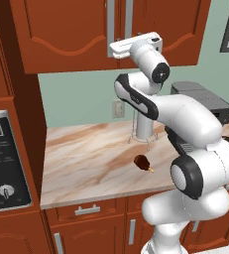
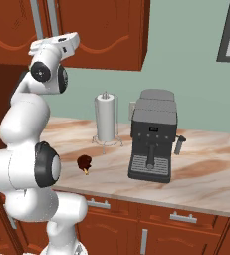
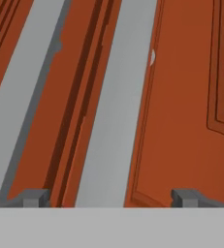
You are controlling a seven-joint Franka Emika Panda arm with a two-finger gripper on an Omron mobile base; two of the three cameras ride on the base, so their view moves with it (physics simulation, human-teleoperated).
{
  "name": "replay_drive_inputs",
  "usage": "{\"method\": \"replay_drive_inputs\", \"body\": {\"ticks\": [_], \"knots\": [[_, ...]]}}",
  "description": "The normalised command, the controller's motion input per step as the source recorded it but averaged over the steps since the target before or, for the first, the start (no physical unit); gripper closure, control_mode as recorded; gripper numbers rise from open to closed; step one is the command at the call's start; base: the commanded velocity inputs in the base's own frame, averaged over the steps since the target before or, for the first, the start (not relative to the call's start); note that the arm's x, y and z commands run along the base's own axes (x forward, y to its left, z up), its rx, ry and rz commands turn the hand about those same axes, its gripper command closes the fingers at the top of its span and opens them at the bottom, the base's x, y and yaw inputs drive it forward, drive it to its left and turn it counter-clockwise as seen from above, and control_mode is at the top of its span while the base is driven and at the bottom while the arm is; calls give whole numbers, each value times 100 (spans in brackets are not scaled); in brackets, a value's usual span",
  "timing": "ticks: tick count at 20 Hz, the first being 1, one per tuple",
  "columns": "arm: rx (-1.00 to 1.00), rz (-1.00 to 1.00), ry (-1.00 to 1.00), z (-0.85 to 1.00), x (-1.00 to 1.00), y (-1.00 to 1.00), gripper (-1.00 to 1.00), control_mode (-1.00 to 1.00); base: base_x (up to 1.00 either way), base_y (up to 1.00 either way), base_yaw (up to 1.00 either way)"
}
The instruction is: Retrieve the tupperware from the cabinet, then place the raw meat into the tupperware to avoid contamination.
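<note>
Marbled tan counter (image 1: 86, 163) carries the dark reddish-brown drumstick of raw meat (image 1: 143, 162), waiting because the tupperware sits behind the shut reddish-brown wooden wall cabinet (image 1: 61, 34). Gripper (image 3: 111, 196), fingers spread and empty, straddles a long silver bar handle (image 3: 116, 106), apparently to pull.
</note>
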Motion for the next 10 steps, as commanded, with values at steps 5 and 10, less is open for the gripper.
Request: {"method": "replay_drive_inputs", "body": {"ticks": [5,10], "knots": [[0,0,0,0,23,3,100,-100,0,0,0],[0,0,0,-1,23,6,100,-100,0,0,0]]}}
